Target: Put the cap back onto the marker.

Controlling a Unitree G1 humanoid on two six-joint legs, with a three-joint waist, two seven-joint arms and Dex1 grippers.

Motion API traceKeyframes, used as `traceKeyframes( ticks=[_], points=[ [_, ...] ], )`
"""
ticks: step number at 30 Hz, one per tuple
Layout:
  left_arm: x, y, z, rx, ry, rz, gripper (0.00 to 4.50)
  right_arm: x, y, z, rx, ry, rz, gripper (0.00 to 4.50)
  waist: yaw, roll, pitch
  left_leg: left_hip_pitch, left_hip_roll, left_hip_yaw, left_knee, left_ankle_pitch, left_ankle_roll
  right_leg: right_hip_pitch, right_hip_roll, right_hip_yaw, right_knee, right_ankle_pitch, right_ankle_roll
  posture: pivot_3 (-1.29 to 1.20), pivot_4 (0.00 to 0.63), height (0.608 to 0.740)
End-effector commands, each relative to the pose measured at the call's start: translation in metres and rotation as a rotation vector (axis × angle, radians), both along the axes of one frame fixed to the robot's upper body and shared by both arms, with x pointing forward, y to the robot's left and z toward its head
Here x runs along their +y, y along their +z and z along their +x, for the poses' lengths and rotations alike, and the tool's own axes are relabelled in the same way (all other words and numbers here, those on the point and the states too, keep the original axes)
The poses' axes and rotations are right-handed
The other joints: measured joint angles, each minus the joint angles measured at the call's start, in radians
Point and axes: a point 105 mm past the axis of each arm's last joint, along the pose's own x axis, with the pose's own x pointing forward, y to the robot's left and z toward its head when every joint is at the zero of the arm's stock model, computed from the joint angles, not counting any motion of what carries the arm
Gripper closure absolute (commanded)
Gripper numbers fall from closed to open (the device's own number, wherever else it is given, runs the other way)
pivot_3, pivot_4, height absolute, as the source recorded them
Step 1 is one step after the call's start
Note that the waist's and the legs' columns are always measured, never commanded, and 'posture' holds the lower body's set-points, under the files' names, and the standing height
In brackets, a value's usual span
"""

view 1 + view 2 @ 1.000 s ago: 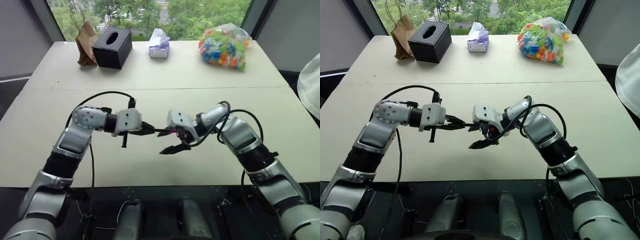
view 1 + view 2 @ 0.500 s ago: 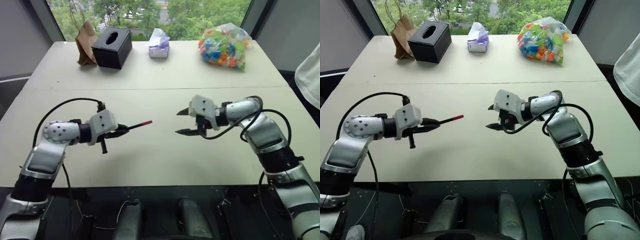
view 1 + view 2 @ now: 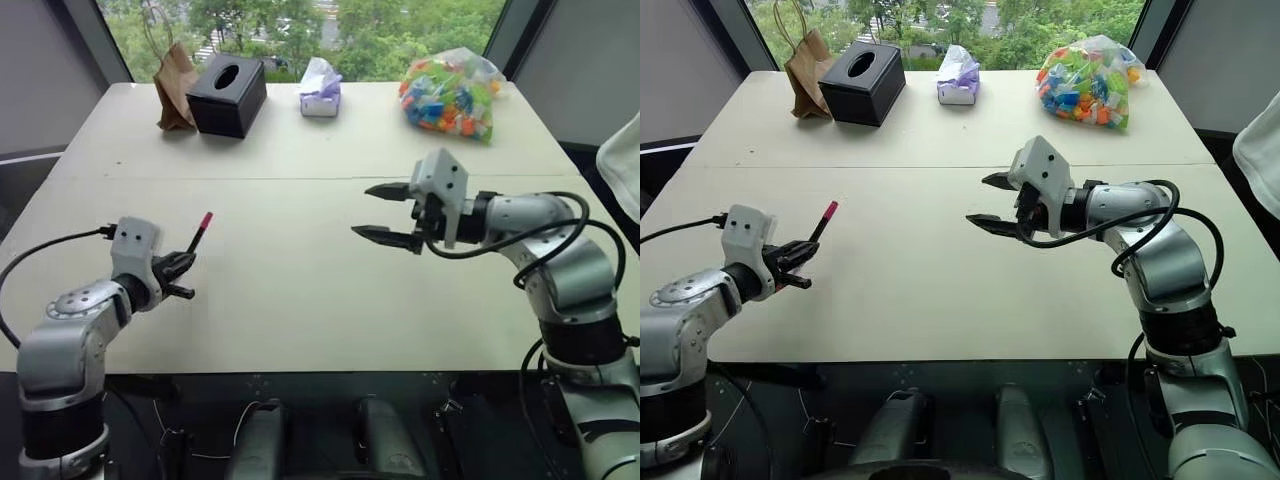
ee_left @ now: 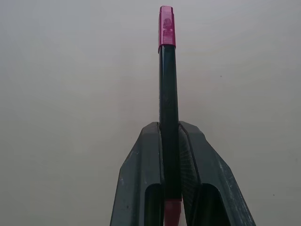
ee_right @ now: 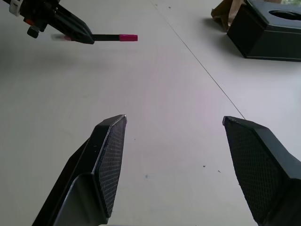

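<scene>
Two grippers hang over the pale table (image 3: 300,290), well apart from each other. On the robot's left side, near the table's front edge, the left gripper (image 3: 178,268) has its black fingers pressed together around the marker (image 4: 168,117), pinching the slim black stick low on its barrel. The marker juts out past the fingertips and slants upward and away from the robot, clear of the table surface. Its far end carries the cap (image 3: 205,219), a small red-pink cylinder seated on the tip and in line with the barrel; the left wrist view shows cap and barrel meeting without a visible gap, and a bit of pink also peeks out at the near end of the marker between the fingers. Over on the robot's right side, the right gripper (image 3: 390,212) is raised above the middle of the table, pointing toward the left, its two black fingers (image 5: 110,160) spread wide with nothing between them. Along the table's far edge, by the window, stand a brown paper bag (image 3: 173,86), a black tissue box (image 3: 227,94) just beside it, a small pack of tissues (image 3: 320,88) near the centre, and a clear bag of colourful pieces (image 3: 447,93) toward the right.
</scene>
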Motion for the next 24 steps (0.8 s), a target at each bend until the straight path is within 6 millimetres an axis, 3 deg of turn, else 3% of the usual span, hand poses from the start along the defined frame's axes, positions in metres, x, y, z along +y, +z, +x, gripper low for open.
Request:
traceKeyframes(
  ticks=[1,7,8,10,15,17,21,24],
  points=[
    [0.016,-0.002,0.0,0.009,0.102,-0.001,4.5,0.001,0.01,-0.007,-0.042,0.005,0.016,1.14,0.0,0.0,0.0,0.0,0.0,0.0,0.0,0.0,0.0,0.0,0.0,0.0,0.0,0.0,0.0,0.0,0.15,0.74],
    [0.02,-0.016,0.0,0.059,0.123,-0.007,4.5,0.0,0.012,-0.011,-0.046,-0.003,0.021,1.14,0.0,0.0,0.0,0.0,0.0,0.0,0.0,0.0,0.0,0.0,0.0,0.0,0.0,0.0,0.0,0.0,0.15,0.74],
    [0.02,-0.017,0.0,0.063,0.122,-0.006,3.53,0.0,0.012,-0.011,-0.047,-0.006,0.021,1.07,0.0,0.0,0.0,0.0,0.0,0.0,0.0,0.0,0.0,0.0,0.0,0.0,0.0,0.0,0.0,0.0,0.15,0.74],
    [0.02,-0.019,-0.001,0.066,0.122,-0.016,2.75,-0.001,0.013,-0.011,-0.051,-0.011,0.018,1.07,0.0,0.0,0.0,0.0,0.0,0.0,0.0,0.0,0.0,0.0,0.0,0.0,0.0,0.0,0.0,0.0,0.15,0.74],
    [0.017,-0.014,-0.001,0.038,0.117,-0.025,0.11,-0.002,0.013,-0.012,-0.054,-0.011,0.011,1.07,0.0,0.0,0.0,0.0,0.0,0.0,0.0,0.0,0.0,0.0,-0.001,0.0,0.0,0.0,0.0,0.0,0.15,0.74],
    [0.017,-0.008,0.0,0.01,0.127,-0.035,0.05,-0.002,0.015,-0.013,-0.058,-0.001,0.005,1.07,-0.001,0.0,0.0,0.0,0.0,0.0,0.0,0.0,0.0,0.0,-0.001,0.0,0.0,0.0,0.0,0.0,0.15,0.74],
    [0.012,0.035,-0.008,-0.156,0.192,-0.024,0.05,-0.003,0.036,-0.018,-0.058,0.089,0.017,1.07,-0.001,0.0,0.0,-0.001,0.001,0.0,0.0,0.0,0.0,0.0,-0.001,0.0,-0.001,0.0,0.0,0.0,0.15,0.74],
    [0.006,0.052,-0.021,-0.204,0.226,-0.008,0.05,0.001,0.044,-0.02,-0.043,0.147,0.043,1.07,0.0,-0.001,0.0,0.0,0.0,0.0,0.0,0.0,0.0,0.0,-0.002,0.0,-0.002,0.0,0.0,0.0,0.15,0.74]
  ],
)
